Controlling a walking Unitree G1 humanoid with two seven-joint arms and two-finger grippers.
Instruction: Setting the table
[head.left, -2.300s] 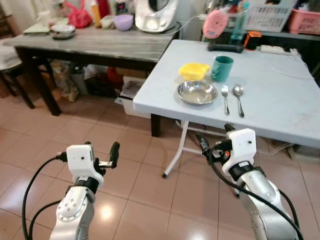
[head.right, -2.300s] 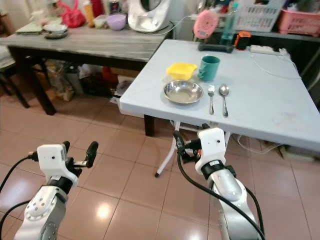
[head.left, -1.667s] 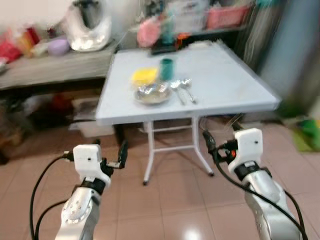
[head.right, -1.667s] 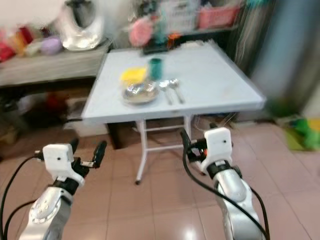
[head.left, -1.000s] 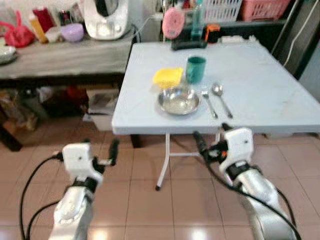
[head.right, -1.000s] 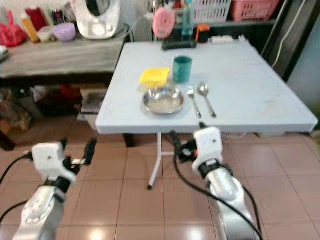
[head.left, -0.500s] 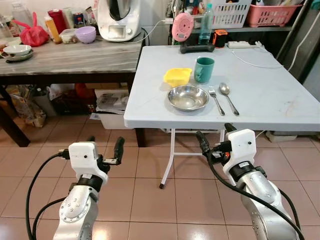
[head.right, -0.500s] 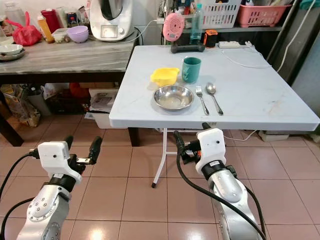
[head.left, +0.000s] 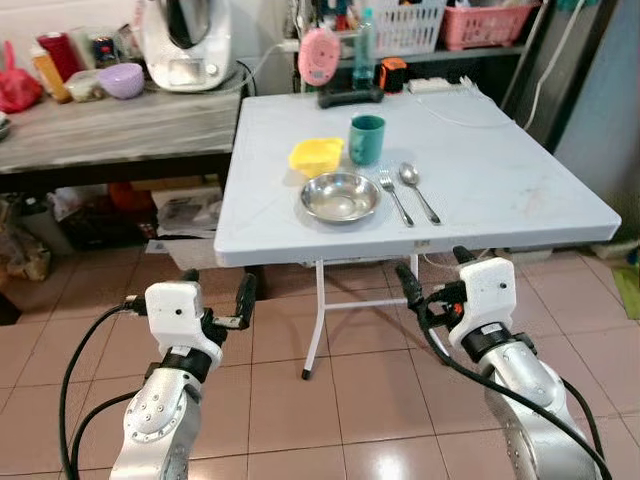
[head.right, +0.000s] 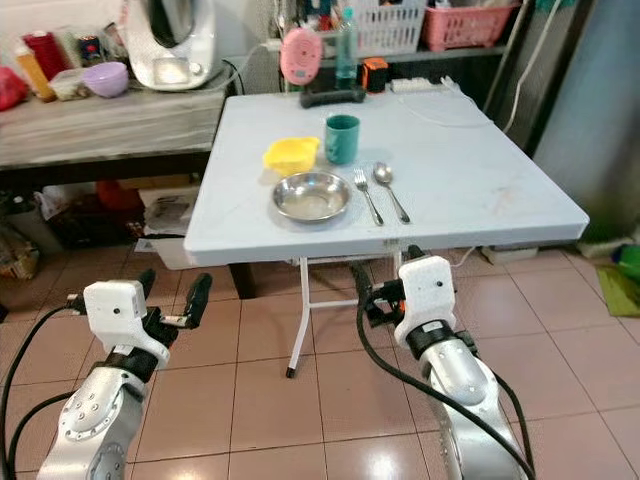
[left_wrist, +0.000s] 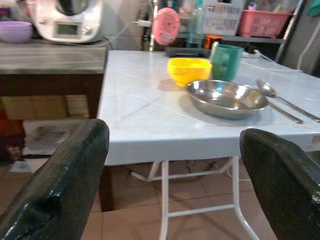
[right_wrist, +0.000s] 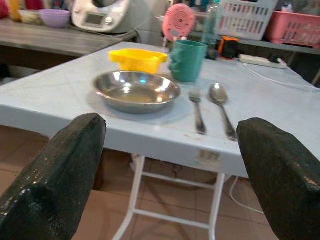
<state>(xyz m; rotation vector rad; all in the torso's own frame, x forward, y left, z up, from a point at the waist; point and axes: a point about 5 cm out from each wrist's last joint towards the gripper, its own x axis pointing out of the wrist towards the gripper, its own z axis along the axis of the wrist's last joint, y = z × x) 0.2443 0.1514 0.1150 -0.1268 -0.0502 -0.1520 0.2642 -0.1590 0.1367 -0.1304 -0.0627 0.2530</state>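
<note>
Head views: a pale folding table (head.left: 500, 190) stands ahead, at 12 o'clock from the robot. On it sit a steel bowl (head.left: 340, 196), a yellow dish (head.left: 316, 156) just beyond the bowl at its 11 o'clock, and a green cup (head.left: 367, 139) at its 1 o'clock. A fork (head.left: 391, 194) and a spoon (head.left: 417, 189) lie side by side at the bowl's 3 o'clock, apart from it. The left gripper (head.left: 215, 296) and the right gripper (head.left: 432, 274) hover a little above table height, short of the table's near edge; both are spread wide and carry nothing. A darker side table (head.left: 110, 115) at 10 o'clock holds a purple bowl (head.left: 122, 80) and an appliance (head.left: 180, 40).

Left wrist view: two black fingers (left_wrist: 55, 185) frame the table edge, with bowl, dish and cup beyond.

Right wrist view: fingers (right_wrist: 47, 175) well apart; bowl, cup, fork and spoon lie ahead on the tabletop.

Judgement: the place looks largely laid. For any further step, the robot should close in squarely, keep the arms above the table edge, and approach the flat cutlery from above along its length.
</note>
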